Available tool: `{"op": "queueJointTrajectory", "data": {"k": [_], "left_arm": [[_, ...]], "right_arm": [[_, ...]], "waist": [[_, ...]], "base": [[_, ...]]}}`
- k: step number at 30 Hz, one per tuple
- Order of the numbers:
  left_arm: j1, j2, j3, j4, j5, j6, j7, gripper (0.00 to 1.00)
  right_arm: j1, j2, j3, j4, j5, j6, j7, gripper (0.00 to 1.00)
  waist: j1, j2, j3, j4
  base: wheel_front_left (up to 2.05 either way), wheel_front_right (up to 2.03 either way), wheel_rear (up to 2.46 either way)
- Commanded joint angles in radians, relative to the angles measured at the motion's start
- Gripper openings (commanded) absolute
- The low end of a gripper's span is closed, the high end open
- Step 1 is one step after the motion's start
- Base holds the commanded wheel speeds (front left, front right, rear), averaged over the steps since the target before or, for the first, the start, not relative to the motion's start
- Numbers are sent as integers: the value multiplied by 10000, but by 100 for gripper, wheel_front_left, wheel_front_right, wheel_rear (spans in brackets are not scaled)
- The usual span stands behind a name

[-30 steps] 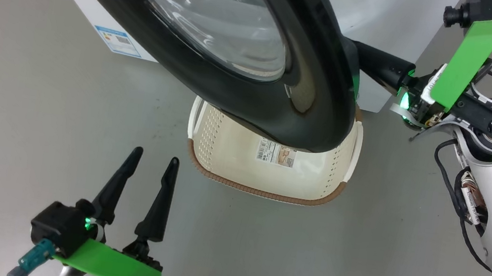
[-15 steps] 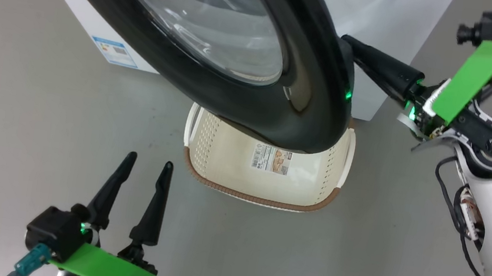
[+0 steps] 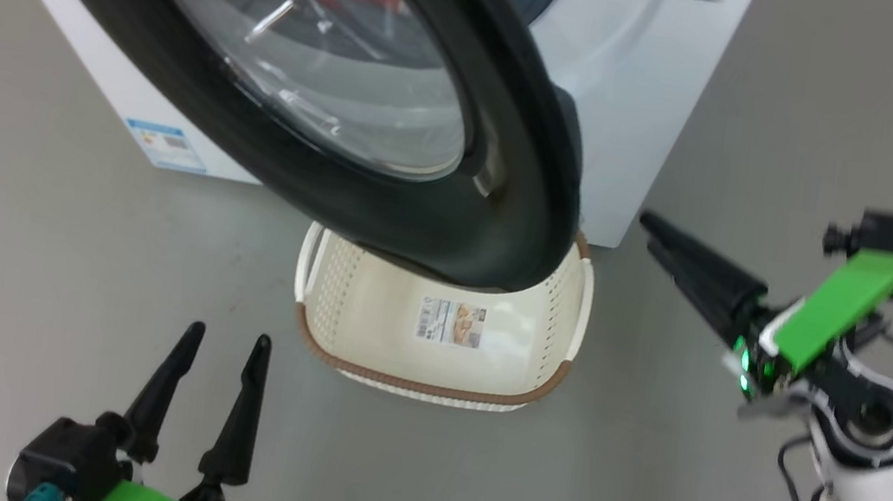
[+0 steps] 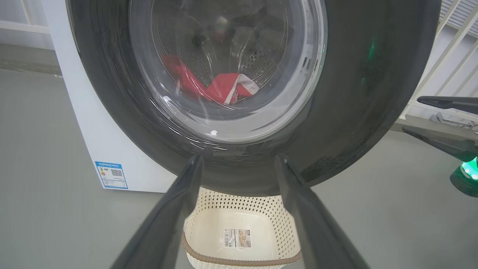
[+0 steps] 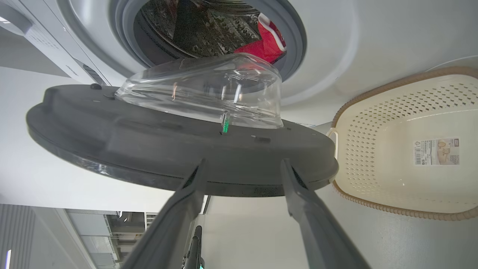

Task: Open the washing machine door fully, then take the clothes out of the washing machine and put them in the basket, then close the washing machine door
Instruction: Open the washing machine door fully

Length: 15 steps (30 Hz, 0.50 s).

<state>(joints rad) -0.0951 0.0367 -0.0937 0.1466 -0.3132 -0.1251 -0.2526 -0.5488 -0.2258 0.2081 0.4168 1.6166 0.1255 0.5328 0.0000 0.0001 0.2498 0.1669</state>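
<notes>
**Both claws open and free, door swung out above the basket**

The washing machine door (image 3: 324, 67) stands partly open, swung out from the white washing machine (image 3: 652, 96). In the head view its lower black rim hangs over the back part of the basket (image 3: 427, 388). The right gripper (image 3: 648, 231) is just to the right of this rim and apart from it, with a strip of grey floor (image 3: 62, 249) between them. In the right wrist view its two fingers are spread wide with nothing between them, and the edge of the door lies just beyond the tips. The left gripper (image 3: 228, 333) is low at the left, near the left end of the basket and well below the door. Its jaws are also wide apart and it holds nothing.

The right arm comes in from the lower right of the head view, a pale forearm with a green plate at the wrist, and the dark fingers point up and to the left, toward the door. The left fingers point upward in that view.

The clothes (image 4: 220, 87), red with white trim, lie inside the steel drum. The basket stands on the floor before the machine and is empty.

A blue label sticker (image 3: 164, 145) sits low on the machine's front. It carries a QR code, but its text is too small to read. A second label (image 3: 451, 322), with a barcode, is inside the basket, also not readable.
</notes>
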Motion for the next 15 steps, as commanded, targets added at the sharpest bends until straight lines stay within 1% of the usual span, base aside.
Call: {"op": "queueJointTrajectory", "data": {"k": [1,8,15], "left_arm": [[118,135,414,-179,143,-56,-92,100],[376,135,790,-153,300,-56,-92,100],[489,135,1044,-123,374,-56,-92,100]], "right_arm": [[432,-69,8,-376,-166,52,-146,100],[1890,-140,-95,-662,-409,52,-609,100],[2748,-53,-108,-801,-637,52,-1167,100]], "waist": [[0,-1,-293,-271],[0,-1,-546,-621],[0,-1,-698,-882]], "base": [[0,0,0],[0,0,0],[0,0,0]]}}
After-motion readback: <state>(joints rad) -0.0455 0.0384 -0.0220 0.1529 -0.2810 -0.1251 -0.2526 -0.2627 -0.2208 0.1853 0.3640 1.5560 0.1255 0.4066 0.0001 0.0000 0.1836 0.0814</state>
